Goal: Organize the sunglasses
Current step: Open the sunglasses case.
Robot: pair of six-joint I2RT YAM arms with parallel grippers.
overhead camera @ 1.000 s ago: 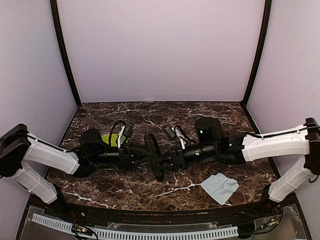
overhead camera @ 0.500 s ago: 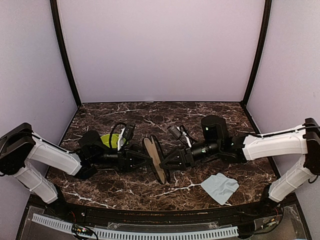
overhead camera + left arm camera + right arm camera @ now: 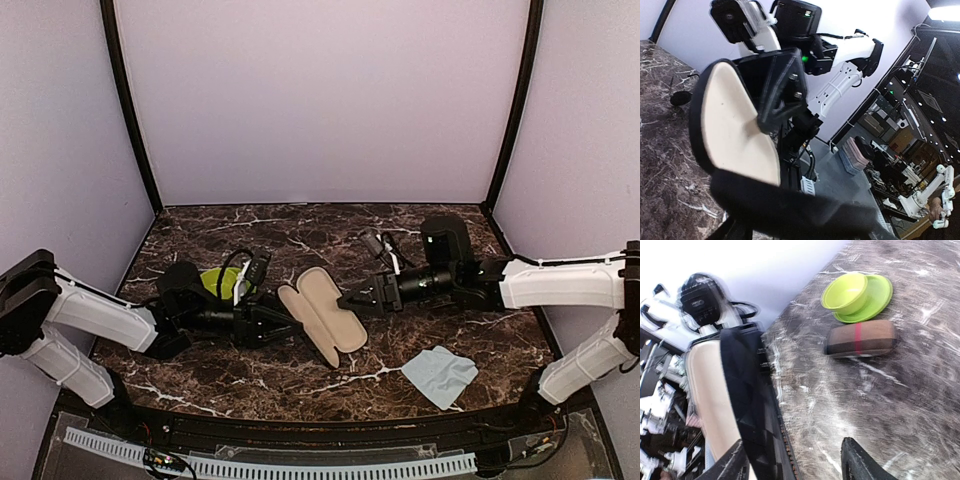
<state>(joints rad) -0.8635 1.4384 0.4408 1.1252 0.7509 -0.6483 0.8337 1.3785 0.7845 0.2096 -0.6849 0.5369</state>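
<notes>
Lavender walls stand around a dark marbled table [image 3: 400, 225], and above the middle of it the open case [image 3: 322, 315] is held in the air, its beige inside turned up. I take this case as my landmark.

The left pincer [image 3: 278, 322] comes to the case from its left side and grips one half by the edge. In the left wrist view one finger [image 3: 782, 82] presses on the beige lining. The right pincer [image 3: 352, 300] is at the right side of the case, jaws apart and nothing between them. I cannot tell whether a finger touches the rim.

What could go wrong, in my judgement: the case is held at one edge only, so if the hinge has a spring, the free half may fold shut before any glasses go in. If the left grip is thin, the case may slip or twist out. Both pincers are close to the case, and a careless move could knock them together or push it away.

Counting:
- One open case.
- One closed striped case [image 3: 861, 338], to the left of the open case.
- One green bowl [image 3: 845, 290] on one green plate [image 3: 880, 292], also to its left.
- One light blue cloth [image 3: 440, 373], to its right and nearer the arms.

Of the sunglasses I find no sure pair. A dark round shape [image 3: 680, 98] on the table beyond the open case may be one, but it is too small to tell.
</notes>
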